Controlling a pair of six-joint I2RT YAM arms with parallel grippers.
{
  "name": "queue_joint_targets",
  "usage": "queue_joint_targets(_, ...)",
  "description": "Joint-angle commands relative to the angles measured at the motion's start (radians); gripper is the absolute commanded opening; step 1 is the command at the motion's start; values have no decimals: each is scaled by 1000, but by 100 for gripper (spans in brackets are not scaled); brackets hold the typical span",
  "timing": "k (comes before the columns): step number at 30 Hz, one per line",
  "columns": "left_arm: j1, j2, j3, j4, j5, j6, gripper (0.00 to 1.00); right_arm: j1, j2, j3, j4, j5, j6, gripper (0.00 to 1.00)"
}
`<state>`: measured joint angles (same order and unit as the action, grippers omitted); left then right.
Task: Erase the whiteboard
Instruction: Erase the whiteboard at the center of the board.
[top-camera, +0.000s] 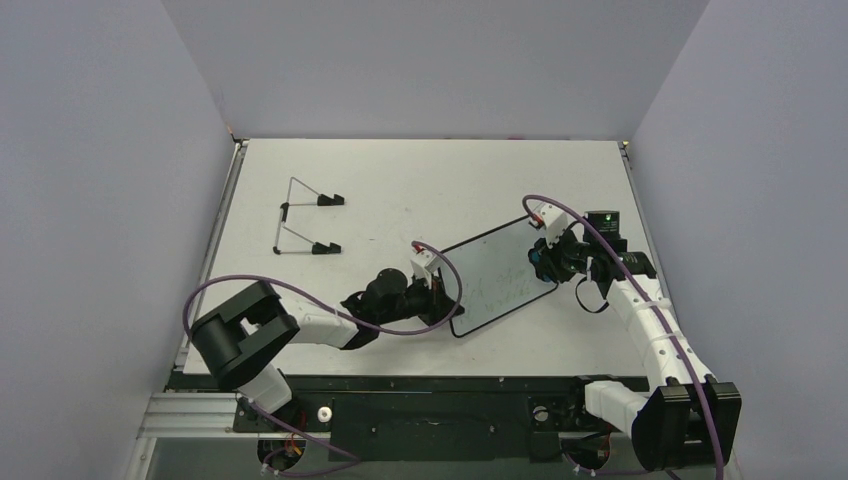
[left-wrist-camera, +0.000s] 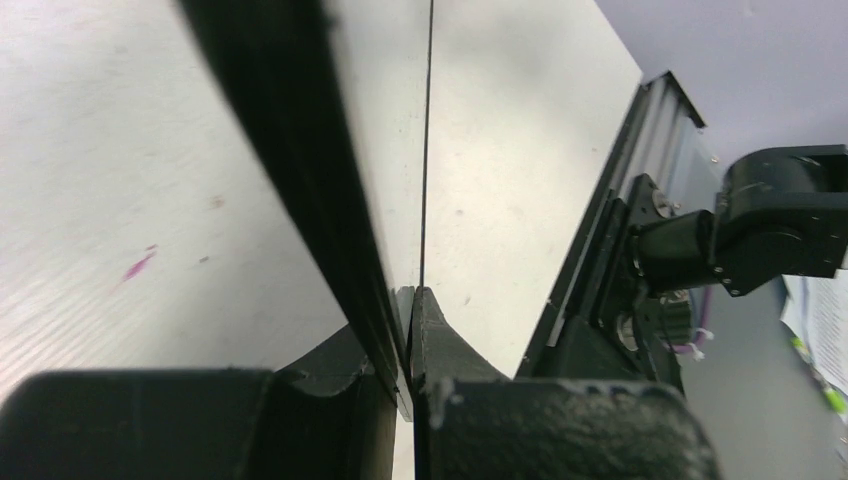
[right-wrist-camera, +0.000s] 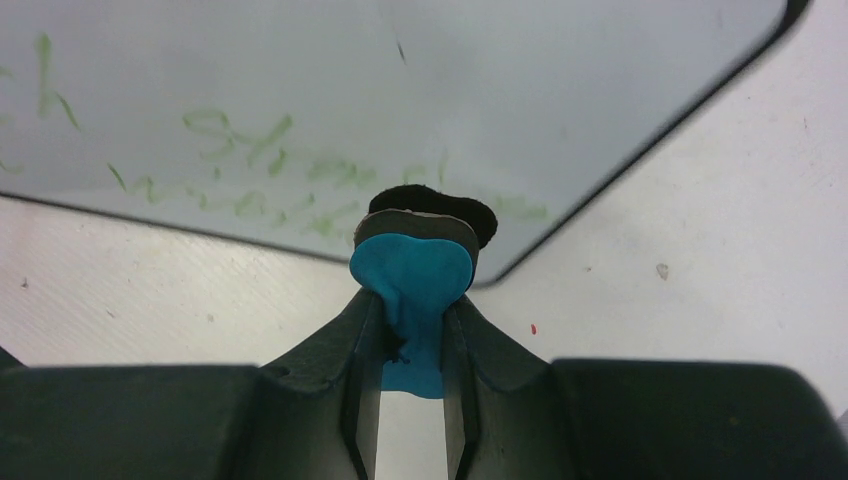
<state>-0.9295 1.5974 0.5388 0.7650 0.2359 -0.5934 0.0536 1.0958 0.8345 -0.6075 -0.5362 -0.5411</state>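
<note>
Blue-and-black eraser block (right-wrist-camera: 411, 268) is clamped between my right fingers (top-camera: 544, 263), which are closed on its blue body. Its dark pad faces forward. The pad meets the thin white glossy whiteboard with the narrow black rim (top-camera: 497, 278) at the right short edge, just beside the rounded right corner.

My left fingers (top-camera: 441, 298) are closed on the opposite short edge of the board. In the left wrist view the black rim (left-wrist-camera: 295, 150) runs edge-on straight out from between them. That end is raised off the white counter (top-camera: 400, 185).

Governing relation: the board's long axis runs from my left fingers at near left to my right fingers at far right. Faint green handwriting (right-wrist-camera: 240, 140) starts directly ahead of the pad. It continues across the face, in lines close to the right short edge.

Judgement: wiping has not cleared this text. The right arm is the working arm and the left arm is the brace. The stroke should travel along the long axis toward the left fingers, with the pad kept flat on the face.

Well beyond the board, at far left of the counter, lies the thin wire stand with black feet (top-camera: 300, 215), clear of both arms.
</note>
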Motion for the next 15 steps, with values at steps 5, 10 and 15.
queue_joint_targets(5, 29, -240, -111, -166, -331, 123, 0, -88, 76, 60, -3, 134, 58, 0)
queue_joint_targets(10, 27, -282, -138, -173, -341, 150, 0, -105, 220, 80, 4, 210, 150, 0)
queue_joint_targets(15, 18, -301, -161, -164, -339, 158, 0, -91, 339, 91, 38, 305, 219, 4)
